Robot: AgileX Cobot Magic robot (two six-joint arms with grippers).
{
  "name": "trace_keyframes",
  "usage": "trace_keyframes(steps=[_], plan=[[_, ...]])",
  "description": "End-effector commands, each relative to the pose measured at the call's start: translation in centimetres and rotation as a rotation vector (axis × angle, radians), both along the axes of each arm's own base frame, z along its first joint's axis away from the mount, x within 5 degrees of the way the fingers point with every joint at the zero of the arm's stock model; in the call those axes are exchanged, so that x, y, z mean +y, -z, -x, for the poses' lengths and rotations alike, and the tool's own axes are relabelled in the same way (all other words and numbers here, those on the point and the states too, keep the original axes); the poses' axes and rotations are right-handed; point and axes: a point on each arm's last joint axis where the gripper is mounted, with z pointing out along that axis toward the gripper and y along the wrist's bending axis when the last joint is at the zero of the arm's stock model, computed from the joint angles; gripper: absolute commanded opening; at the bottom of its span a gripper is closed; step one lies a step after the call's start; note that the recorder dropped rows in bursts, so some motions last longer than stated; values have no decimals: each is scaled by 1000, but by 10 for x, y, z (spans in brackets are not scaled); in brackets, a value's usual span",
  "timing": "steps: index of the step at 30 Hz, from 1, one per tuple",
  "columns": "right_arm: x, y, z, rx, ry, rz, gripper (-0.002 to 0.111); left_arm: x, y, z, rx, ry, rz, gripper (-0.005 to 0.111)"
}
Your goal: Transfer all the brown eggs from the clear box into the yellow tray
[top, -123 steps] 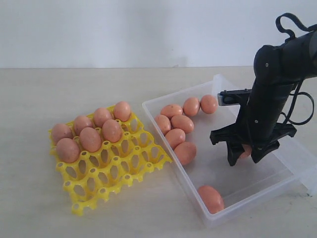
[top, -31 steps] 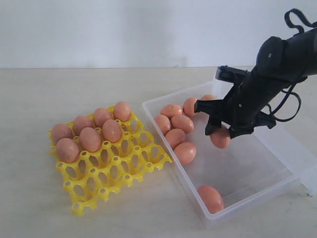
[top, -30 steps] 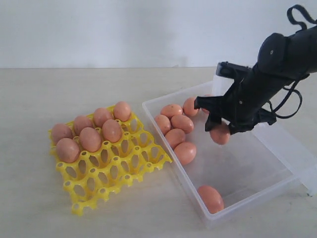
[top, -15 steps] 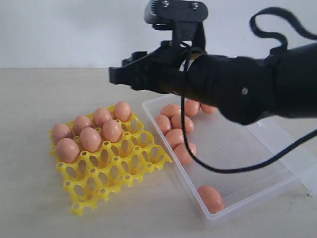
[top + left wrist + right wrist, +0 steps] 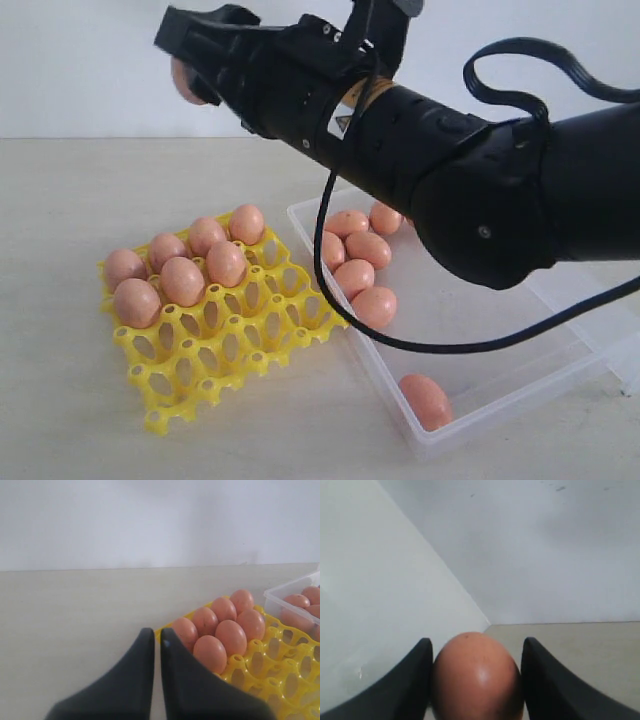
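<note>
The step in hand is the carry: the right gripper is clamped on one brown egg, its two fingers pressed against the egg's sides, and it holds it high in the air on the near side of the far left corner of the yellow tray — well above the cups, not yet lined up with any of them. Seven eggs sit in the tray, four filling the far row and three in the next, so the cup at that row's box-side end looks like the natural target. At least seven more lie in the clear box, most clustered near its tray-side wall and one alone at the near corner; the arm may hide others. The left gripper hovers low beside the tray with its jaws closed together on nothing. The next move probably calls for bringing the egg down over an open cup, seating it before the fingers part — let go too high and it could bounce out.
</note>
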Motion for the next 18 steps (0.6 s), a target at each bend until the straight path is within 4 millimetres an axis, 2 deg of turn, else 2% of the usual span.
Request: trace_keyframes(steps=[1, 5, 7, 10, 14, 18], plan=[[2, 10, -1, -42, -92, 121, 0, 0, 0, 0, -7, -2, 4, 4], [-22, 31, -33, 115, -62, -92, 0, 0, 0, 0, -7, -2, 4, 4], [-33, 43, -45, 141, -152, -221, 0, 0, 0, 0, -7, -2, 4, 4], [-42, 62, -52, 141, -305, -290, 0, 0, 0, 0, -7, -2, 4, 4], [-45, 95, -58, 238, -321, -183, 0, 0, 0, 0, -7, -2, 4, 4], [-45, 117, -63, 338, -289, 62, 0, 0, 0, 0, -7, -2, 4, 4]])
